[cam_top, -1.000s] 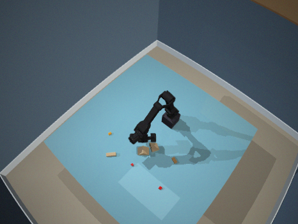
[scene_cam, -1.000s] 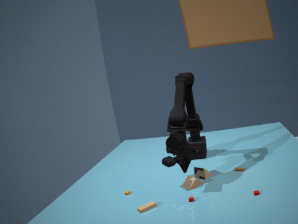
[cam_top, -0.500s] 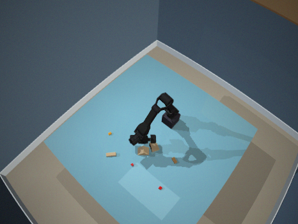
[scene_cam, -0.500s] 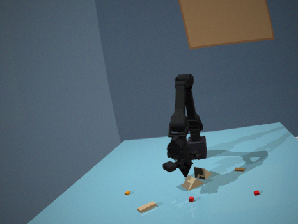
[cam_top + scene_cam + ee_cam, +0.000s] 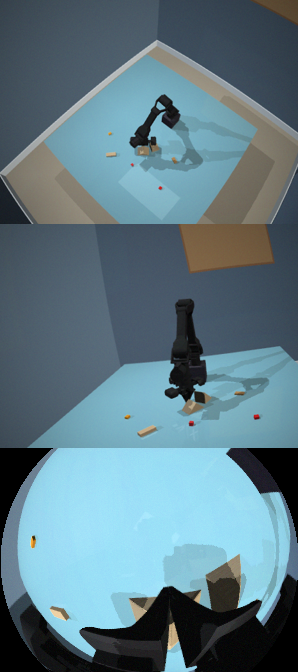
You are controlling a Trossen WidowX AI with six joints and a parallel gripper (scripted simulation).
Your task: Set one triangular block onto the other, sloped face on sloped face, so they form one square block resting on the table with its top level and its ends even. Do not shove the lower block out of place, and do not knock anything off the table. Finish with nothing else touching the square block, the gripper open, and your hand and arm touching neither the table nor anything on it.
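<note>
Gripper (image 5: 187,398) is pinched fully together with nothing in it, tips down right at the near triangular block (image 5: 192,406), probably touching its top, though the angle makes that hard to call. The second triangular block (image 5: 202,397) sits just behind that one, close beside it, on the blue table (image 5: 96,416). Both rest separately, not stacked.

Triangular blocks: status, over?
Gripper shut, empty, tips low at the near triangular block. Second triangular block beside it, not stacked. Small red cube close in front; flat wooden piece off to the side.
</note>
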